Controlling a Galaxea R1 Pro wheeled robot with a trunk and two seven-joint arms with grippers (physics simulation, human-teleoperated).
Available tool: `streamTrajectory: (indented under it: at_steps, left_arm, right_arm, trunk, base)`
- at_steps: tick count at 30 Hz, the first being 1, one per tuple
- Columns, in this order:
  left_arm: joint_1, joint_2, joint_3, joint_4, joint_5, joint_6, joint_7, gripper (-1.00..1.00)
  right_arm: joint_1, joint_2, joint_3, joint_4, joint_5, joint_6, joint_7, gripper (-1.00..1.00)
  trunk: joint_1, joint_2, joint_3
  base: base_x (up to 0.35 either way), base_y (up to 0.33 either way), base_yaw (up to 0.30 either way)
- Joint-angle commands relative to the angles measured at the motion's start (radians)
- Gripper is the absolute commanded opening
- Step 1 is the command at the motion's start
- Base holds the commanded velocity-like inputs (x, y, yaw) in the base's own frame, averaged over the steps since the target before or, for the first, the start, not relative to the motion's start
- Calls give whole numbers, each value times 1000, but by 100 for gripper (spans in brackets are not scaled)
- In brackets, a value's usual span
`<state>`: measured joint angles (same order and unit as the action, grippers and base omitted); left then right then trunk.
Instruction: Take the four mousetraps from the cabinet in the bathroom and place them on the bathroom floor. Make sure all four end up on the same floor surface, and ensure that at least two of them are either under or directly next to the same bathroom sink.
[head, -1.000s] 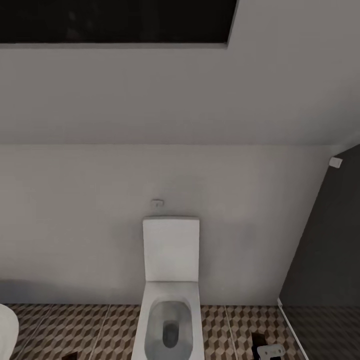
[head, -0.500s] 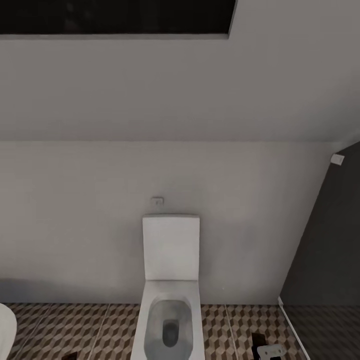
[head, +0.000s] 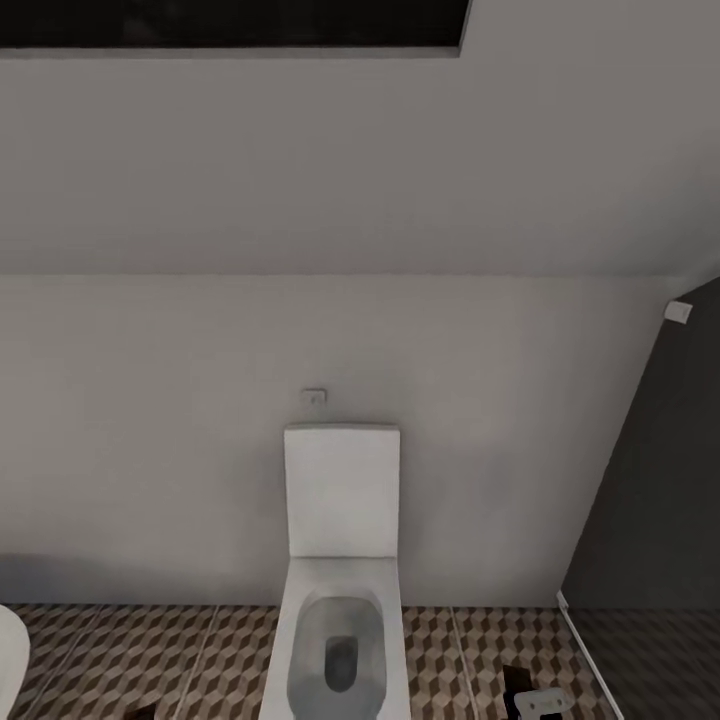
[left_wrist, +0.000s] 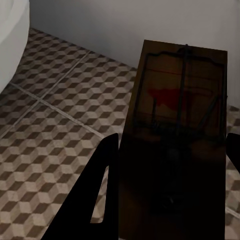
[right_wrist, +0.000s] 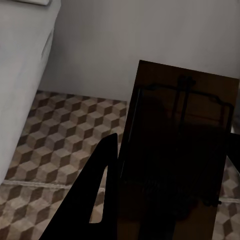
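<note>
You are facing a white toilet (head: 342, 570) set against a pale wall (head: 150, 440), its bowl open and its cistern flat against the wall, with a small flush plate (head: 314, 397) just above it. The cube-patterned floor (head: 180, 650) runs along the bottom of the head view, a dark glass panel (head: 650, 520) stands at the right, and a white curved rim (head: 8, 650) shows at the far left edge.

Your left gripper (left_wrist: 170, 165) is clamped on a mousetrap (left_wrist: 177, 115) — the dark fingers (left_wrist: 102, 185) press its two long edges, and the slab stands out ahead of them with its wire frame and a red patch showing on top. Below it in the left wrist view lie the floor tiles (left_wrist: 60, 115), with a white curved body (left_wrist: 10, 45) to one side and the wall beyond.

Your right gripper (right_wrist: 170, 180) holds a second mousetrap (right_wrist: 177, 145) in the same way — one finger (right_wrist: 102, 185) against each long edge, the wire parts faintly visible on the dark face. Beside it in the right wrist view you see the white side of the toilet (right_wrist: 25, 75), the tiles (right_wrist: 70, 140) and the wall behind.

In the head view, a pale part of your right arm (head: 540, 703) peeks in at the bottom edge, over the tiles just right of the toilet.
</note>
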<state>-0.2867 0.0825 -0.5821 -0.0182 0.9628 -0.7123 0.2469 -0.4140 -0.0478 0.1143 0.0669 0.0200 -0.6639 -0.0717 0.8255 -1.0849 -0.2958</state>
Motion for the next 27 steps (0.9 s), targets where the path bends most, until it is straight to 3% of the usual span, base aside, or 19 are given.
streamTrajectory:
  at_steps: [1,27]
  left_arm:
    - [0,1,-8,-2,-2,0,14,-100]
    - [0,3,-8,-2,-3,-1,14,-100]
  right_arm:
    - [-2,0,8,4,0,-5,-4,-100]
    - [-2,0,8,4,0,-5,-4,-100]
  trunk:
    - [4,-8,-4]
    - [104,-190,-86]
  base:
    - [0,0,0]
    - [0,0,0]
